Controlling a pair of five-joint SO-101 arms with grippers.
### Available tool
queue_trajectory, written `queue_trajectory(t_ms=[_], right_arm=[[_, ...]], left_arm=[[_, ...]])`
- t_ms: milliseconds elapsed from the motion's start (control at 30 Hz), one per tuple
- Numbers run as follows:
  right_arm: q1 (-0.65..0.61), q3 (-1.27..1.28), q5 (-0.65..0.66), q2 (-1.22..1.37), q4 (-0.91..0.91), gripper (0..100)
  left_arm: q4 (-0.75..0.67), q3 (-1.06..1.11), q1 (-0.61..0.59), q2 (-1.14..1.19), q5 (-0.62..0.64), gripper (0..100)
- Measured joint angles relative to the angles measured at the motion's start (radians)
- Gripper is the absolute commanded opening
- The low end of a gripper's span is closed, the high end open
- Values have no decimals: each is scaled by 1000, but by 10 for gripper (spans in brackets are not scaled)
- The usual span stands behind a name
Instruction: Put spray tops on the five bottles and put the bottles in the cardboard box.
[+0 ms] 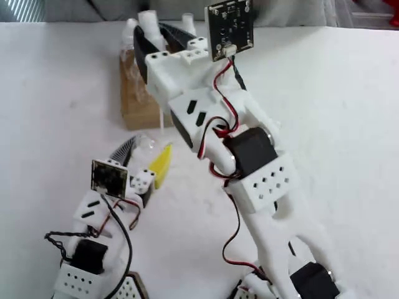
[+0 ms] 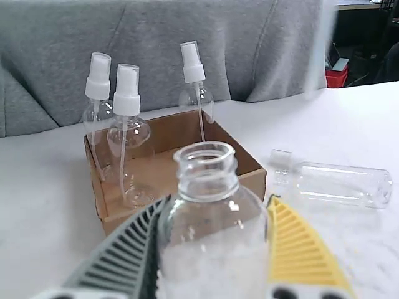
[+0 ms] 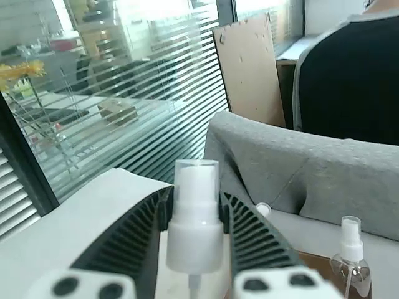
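My left gripper is shut on a clear bottle with an open neck, held upright just in front of the cardboard box. Three bottles with white spray tops stand in the box. Another clear bottle without a top lies on its side on the table beside the box. My right gripper is shut on a white spray top, held high over the far side of the box.
The right arm stretches diagonally across the middle of the white table. A grey fabric backrest rises behind the table's far edge. A capped bottle stands below the right gripper.
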Motion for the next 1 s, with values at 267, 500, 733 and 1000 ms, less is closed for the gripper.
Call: queue_trajectory(t_ms=[267, 500, 733, 1000], right_arm=[[-2, 121, 0, 0, -175, 24], [-3, 146, 0, 0, -183, 25], [-46, 146, 0, 0, -183, 25], [-63, 146, 0, 14, -183, 25]], left_arm=[[0, 0, 6, 0, -5, 124], [0, 0, 6, 0, -5, 122], [0, 0, 6, 0, -6, 121], [0, 0, 6, 0, -6, 121]])
